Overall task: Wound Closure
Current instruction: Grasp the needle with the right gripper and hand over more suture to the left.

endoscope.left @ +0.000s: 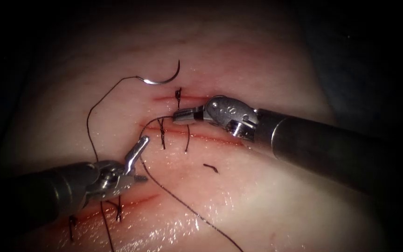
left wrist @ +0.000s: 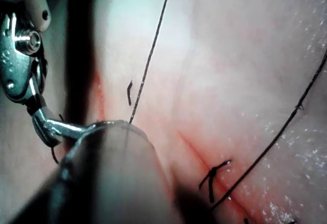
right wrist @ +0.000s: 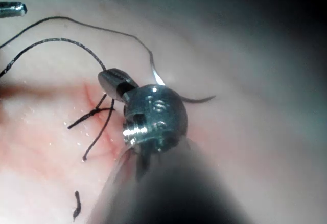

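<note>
Endoscope view: curved steel needle (endoscope.left: pixel 164 78) lies free on glistening tissue (endoscope.left: pixel 239 56); right tool (endoscope.left: pixel 179 116) pinches black thread (endoscope.left: pixel 157 119); left tool (endoscope.left: pixel 140 158) gapes empty.

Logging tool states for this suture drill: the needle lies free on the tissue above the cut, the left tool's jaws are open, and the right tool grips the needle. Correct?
Not quite. In the endoscope view the right tool grips the thread, not the needle. The needle lies free on the tissue above the cut, and the left tool is open, holding nothing.
</note>
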`<state>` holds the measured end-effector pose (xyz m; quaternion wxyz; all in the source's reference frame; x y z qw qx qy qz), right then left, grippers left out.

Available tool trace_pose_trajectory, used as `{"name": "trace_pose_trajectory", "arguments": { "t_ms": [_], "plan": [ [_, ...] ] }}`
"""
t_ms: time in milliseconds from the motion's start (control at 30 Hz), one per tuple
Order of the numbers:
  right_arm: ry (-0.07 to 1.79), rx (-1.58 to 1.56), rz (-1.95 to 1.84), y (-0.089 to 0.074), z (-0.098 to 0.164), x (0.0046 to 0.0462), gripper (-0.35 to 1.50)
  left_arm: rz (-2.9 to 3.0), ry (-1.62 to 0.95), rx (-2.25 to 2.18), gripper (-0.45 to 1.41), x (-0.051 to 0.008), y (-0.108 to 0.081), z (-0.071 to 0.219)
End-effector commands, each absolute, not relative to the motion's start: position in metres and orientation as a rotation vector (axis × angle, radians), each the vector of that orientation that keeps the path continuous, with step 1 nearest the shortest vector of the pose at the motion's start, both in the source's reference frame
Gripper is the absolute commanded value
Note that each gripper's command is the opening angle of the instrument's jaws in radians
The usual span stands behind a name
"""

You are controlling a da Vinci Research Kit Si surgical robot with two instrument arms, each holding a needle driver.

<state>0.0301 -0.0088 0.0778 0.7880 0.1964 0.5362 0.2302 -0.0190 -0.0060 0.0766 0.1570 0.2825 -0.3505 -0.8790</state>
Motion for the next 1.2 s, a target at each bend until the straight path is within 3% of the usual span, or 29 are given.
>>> {"name": "trace_pose_trajectory", "arguments": {
  "t_ms": [33,133,200,233,300,400,533,600,967,1200],
  "plan": [
    [1.159,0.418,0.495,-0.0079,0.0785,0.0311,-0.35,-2.495,-0.968,0.814,0.52,-0.0196,-0.0057,0.0773],
    [1.158,0.418,0.498,-0.0074,0.0789,0.0311,-0.35,-2.437,-0.839,0.917,-0.23,-0.0199,-0.0068,0.0778],
    [1.158,0.418,0.499,-0.0073,0.0790,0.0310,-0.35,-2.429,-0.837,0.918,-0.23,-0.0200,-0.0071,0.0780],
    [1.160,0.417,0.501,-0.0072,0.0791,0.0309,-0.35,-2.427,-0.841,0.915,-0.15,-0.0200,-0.0074,0.0783],
    [1.163,0.418,0.504,-0.0068,0.0792,0.0308,-0.35,-2.418,-0.845,0.904,0.34,-0.0201,-0.0083,0.0794],
    [1.165,0.418,0.506,-0.0065,0.0793,0.0307,-0.35,-2.394,-0.824,0.902,0.51,-0.0206,-0.0094,0.0805],
    [1.165,0.419,0.507,-0.0061,0.0796,0.0306,-0.35,-2.356,-0.812,0.926,1.01,-0.0217,-0.0109,0.0814],
    [1.168,0.418,0.508,-0.0060,0.0798,0.0306,-0.35,-2.341,-0.821,0.942,1.14,-0.0225,-0.0116,0.0817],
    [1.169,0.417,0.506,-0.0062,0.0798,0.0305,-0.35,-2.324,-0.846,0.961,1.14,-0.0262,-0.0128,0.0821],
    [1.172,0.424,0.505,-0.0064,0.0799,0.0306,-0.35,-2.314,-0.849,0.981,0.73,-0.0281,-0.0127,0.0823]
  ]
}}
